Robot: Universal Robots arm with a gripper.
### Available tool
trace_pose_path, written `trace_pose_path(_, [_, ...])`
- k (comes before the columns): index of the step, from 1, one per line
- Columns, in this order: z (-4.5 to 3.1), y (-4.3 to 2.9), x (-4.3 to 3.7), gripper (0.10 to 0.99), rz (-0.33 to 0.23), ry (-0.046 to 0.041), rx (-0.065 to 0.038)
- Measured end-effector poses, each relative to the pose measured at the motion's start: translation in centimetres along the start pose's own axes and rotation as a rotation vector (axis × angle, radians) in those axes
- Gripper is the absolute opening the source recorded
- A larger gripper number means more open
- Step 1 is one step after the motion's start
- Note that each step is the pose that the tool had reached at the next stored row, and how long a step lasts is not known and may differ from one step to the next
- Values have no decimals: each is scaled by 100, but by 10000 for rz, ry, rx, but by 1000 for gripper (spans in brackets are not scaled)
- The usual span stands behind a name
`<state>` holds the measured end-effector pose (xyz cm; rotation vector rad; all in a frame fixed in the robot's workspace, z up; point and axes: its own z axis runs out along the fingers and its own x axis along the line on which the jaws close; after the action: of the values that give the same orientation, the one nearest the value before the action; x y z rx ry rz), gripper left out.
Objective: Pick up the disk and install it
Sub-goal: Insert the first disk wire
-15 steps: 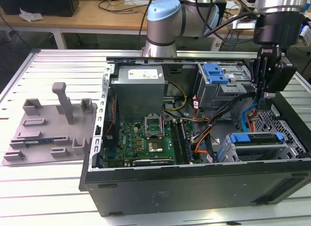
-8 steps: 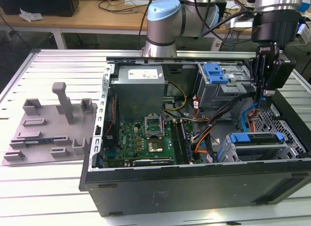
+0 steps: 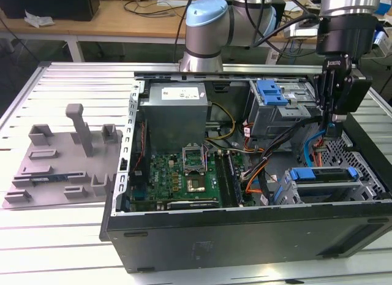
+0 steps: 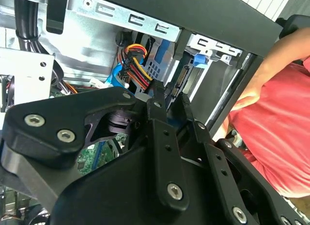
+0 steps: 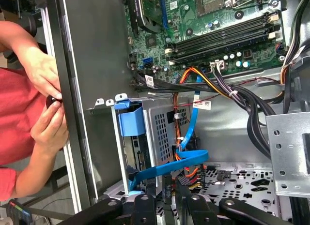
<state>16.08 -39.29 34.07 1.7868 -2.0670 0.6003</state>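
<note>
The disk [image 3: 324, 174] sits in a grey metal cage [image 3: 318, 196] in the near corner of the computer case [image 3: 245, 230], on the exterior view's right. The gripper [image 3: 332, 130] hangs just above the back of that cage and points down. It is near the disk but does not touch it. Its 2 fingers [image 4: 160, 123] are a little bit apart, with a thin gap. Something is most likely held between them.

The disk's long side runs from the exterior view's left to the exterior view's right. It has 1 blue piece at each end. In the first wrist view, 1 blue end of the disk [image 5: 131, 121] pokes out of the cage beside the case wall.

The case lies open on a metal table [image 3: 61, 254]. Inside it are a green board [image 3: 184, 171], a grey power box [image 3: 174, 113] and lots of wires. There is also a second cage [image 3: 288, 113] farther back, with its own blue piece [image 3: 272, 92]. A blue flat cable [image 5: 169, 162] bends beside the disk's cage.

A grey tray with posts [image 3: 67, 162] lies on the table at the exterior view's left, apart from the case. A person in a red top [image 5: 14, 118] has 2 hands at the outer edge of the case.
</note>
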Motion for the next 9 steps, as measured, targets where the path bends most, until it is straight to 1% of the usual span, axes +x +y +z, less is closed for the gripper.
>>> trace_pose_path(6, [5,1,-3,294,-1,0,0])
trace_pose_path(7, [7,1,-5,278,0,3,1])
trace_pose_path(8, [9,1,-6,212,0,9,2])
trace_pose_path(9, [11,2,-7,165,0,12,2])
